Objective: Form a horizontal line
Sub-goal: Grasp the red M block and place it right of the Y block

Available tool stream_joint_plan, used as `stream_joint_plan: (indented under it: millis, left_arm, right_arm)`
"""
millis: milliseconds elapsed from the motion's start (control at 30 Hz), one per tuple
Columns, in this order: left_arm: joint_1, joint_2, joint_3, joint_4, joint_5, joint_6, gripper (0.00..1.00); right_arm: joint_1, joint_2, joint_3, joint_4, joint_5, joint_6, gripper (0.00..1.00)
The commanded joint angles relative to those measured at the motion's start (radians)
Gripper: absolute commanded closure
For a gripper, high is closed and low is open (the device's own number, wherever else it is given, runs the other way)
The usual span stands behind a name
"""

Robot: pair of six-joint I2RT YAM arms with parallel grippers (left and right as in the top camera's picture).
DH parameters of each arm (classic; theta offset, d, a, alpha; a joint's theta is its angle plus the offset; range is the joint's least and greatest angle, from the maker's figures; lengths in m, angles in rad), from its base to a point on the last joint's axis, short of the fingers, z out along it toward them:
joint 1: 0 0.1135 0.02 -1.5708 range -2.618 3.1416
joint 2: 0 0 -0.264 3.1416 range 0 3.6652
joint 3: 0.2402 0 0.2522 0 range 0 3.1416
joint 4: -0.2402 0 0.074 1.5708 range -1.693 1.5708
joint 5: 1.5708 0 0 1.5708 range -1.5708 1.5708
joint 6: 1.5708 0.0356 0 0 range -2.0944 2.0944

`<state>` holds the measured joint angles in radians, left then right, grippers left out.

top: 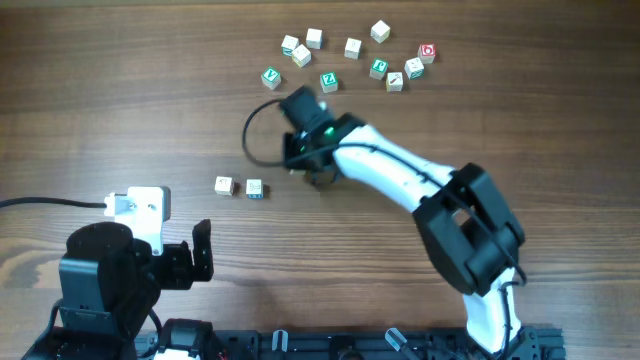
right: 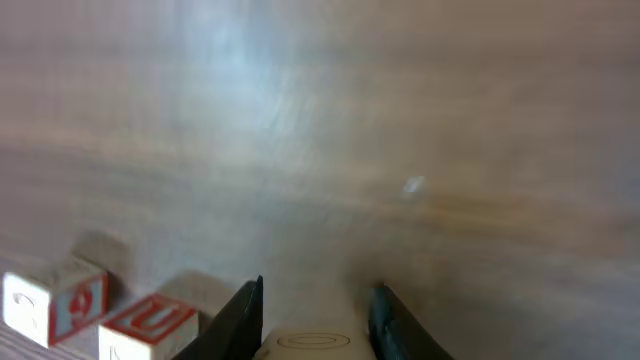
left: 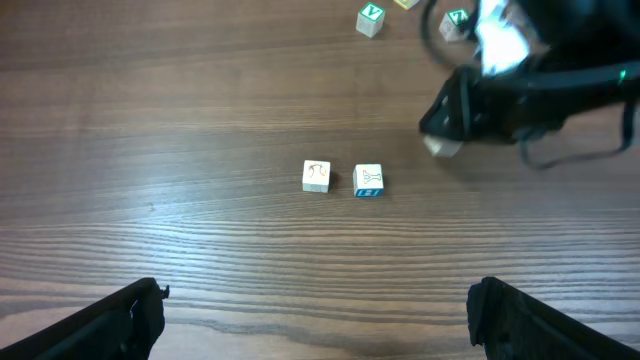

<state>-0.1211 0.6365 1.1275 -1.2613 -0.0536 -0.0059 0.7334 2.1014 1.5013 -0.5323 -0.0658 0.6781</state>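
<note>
Two pale wooden cubes sit side by side on the table: a brown-marked cube (top: pixel 224 185) (left: pixel 316 176) and a blue-marked cube (top: pixel 254 188) (left: pixel 368 180). They also show at the lower left of the right wrist view, with red side faces (right: pixel 45 300) (right: pixel 150 325). My right gripper (top: pixel 318 178) (right: pixel 315 300) is shut on a third pale cube (right: pixel 315 343) (left: pixel 443 147), low over the table to the right of the pair. Its top shows an oval outline; no red "M" face is visible. My left gripper (top: pixel 200 250) (left: pixel 320 310) is open and empty near the front.
A cluster of loose letter cubes lies at the back, with green-lettered ones (top: pixel 271 76) (top: pixel 328 81) (top: pixel 378 67) and one with a red round letter (top: pixel 427 52). A black cable loop (top: pixel 250 135) hangs off the right arm's wrist.
</note>
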Motion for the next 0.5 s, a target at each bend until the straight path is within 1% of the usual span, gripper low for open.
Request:
stream_joint_plan:
  millis: [0,100,167,233,300,367,467]
  left_arm:
    - [0.008,-0.003,0.013,0.003,0.008,-0.01,0.0]
    - [0.008,-0.003,0.014,0.003,0.008,-0.01,0.0]
    - [0.008,-0.003,0.013,0.003,0.008,-0.01,0.0]
    - [0.008,-0.003,0.013,0.003,0.008,-0.01,0.0]
    - [0.008,-0.003,0.013,0.003,0.008,-0.01,0.0]
    - [0.008,-0.003,0.014,0.003,0.008,-0.01,0.0]
    - [0.008,-0.003,0.013,0.003,0.008,-0.01,0.0]
  right_arm:
    - [0.055,-0.004,-0.011,0.023,0.082,0.059,0.78]
    - [0.09,0.003,-0.011,0.024,0.117,0.079,0.78]
    - [0.103,0.007,-0.019,0.023,0.143,0.121,0.74]
    - [0.108,0.01,-0.022,0.023,0.14,0.184,0.74]
    - [0.108,0.016,-0.022,0.027,0.14,0.194,0.73]
    - [0.109,0.02,-0.022,0.027,0.14,0.194,0.7]
    - [0.111,0.023,-0.022,0.027,0.101,0.196,0.69]
